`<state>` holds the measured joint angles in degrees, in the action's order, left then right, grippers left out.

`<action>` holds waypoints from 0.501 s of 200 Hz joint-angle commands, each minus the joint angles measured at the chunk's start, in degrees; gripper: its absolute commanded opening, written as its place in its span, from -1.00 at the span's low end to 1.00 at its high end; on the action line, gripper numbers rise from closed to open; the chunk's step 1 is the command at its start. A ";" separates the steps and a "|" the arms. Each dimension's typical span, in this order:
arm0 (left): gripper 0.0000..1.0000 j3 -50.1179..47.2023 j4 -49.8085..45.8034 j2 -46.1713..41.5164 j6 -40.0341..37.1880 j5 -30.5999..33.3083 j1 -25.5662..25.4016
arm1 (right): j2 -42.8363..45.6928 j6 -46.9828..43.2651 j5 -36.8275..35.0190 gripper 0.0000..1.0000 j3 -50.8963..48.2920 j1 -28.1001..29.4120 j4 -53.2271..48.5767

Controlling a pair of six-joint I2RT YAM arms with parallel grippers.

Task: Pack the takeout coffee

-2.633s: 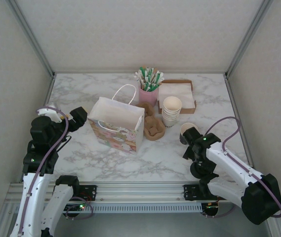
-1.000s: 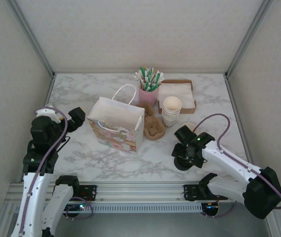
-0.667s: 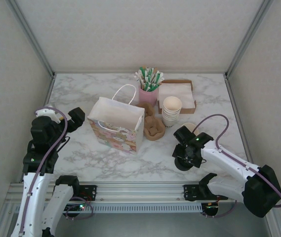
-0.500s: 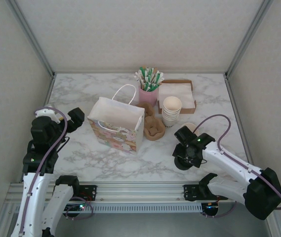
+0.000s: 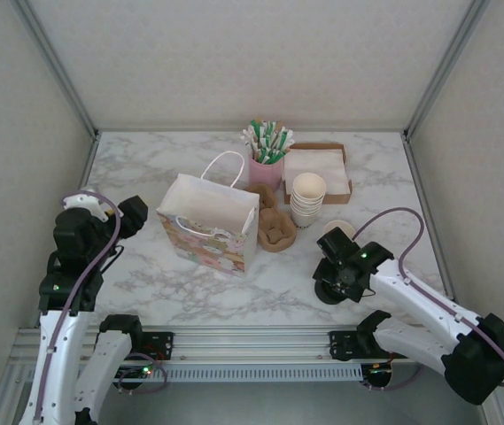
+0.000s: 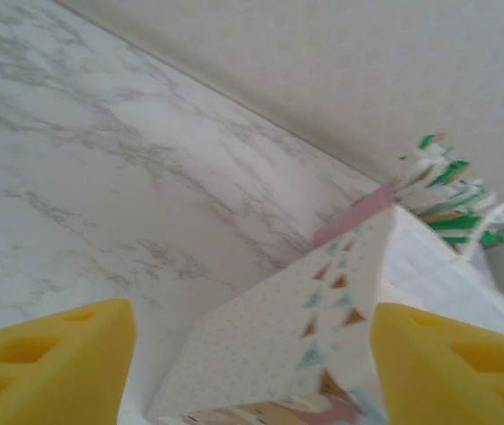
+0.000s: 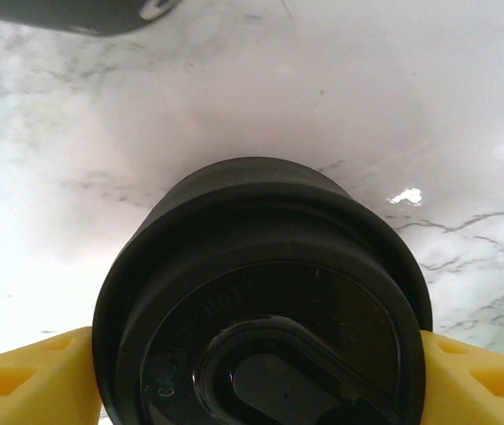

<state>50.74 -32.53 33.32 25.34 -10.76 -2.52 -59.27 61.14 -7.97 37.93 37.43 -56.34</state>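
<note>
My right gripper point(image 5: 329, 283) is at the front right of the table, lowered over a black lid point(image 5: 325, 293). In the right wrist view the round black lid point(image 7: 260, 292) sits on top of a tall black cup. A yellow finger point(image 7: 30, 376) touches each side of its rim, so the right gripper point(image 7: 260, 381) is shut on it. A lone lidless cream cup point(image 5: 340, 228) stands just behind. The takeout coffee, a cup with a lid on it, is under my right gripper. My left gripper point(image 5: 135, 211) hovers open beside the paper bag point(image 5: 207, 232), whose patterned corner point(image 6: 296, 328) lies ahead of the left gripper point(image 6: 252, 354).
To the right of the bag is a brown cardboard cup carrier point(image 5: 275, 232). A stack of cream cups point(image 5: 307, 199), a pink cup of straws point(image 5: 267, 164) and a tray of napkins point(image 5: 318, 166) stand further back. Walls close in the table on three sides.
The right gripper left the cream cup, came down over the lidded black cup and narrowed its fingers onto the lid. The left gripper's fingers narrowed a little beside the bag.
</note>
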 commanded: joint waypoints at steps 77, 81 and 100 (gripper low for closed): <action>0.17 14.17 0.07 5.13 9.83 -19.33 -20.36 | -2.49 -1.57 -0.95 0.61 2.50 0.45 0.58; 0.16 15.53 -0.14 6.77 9.19 -17.47 -23.63 | -2.51 -1.47 -0.97 0.61 2.40 0.47 0.62; 0.16 22.08 -2.89 14.20 5.58 -4.94 -40.14 | -2.40 -1.15 -1.29 0.61 2.31 0.45 0.80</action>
<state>65.91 -33.36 40.77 34.26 -27.42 -28.47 -61.41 59.59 -7.86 39.29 37.43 -55.35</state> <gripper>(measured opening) 0.582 0.807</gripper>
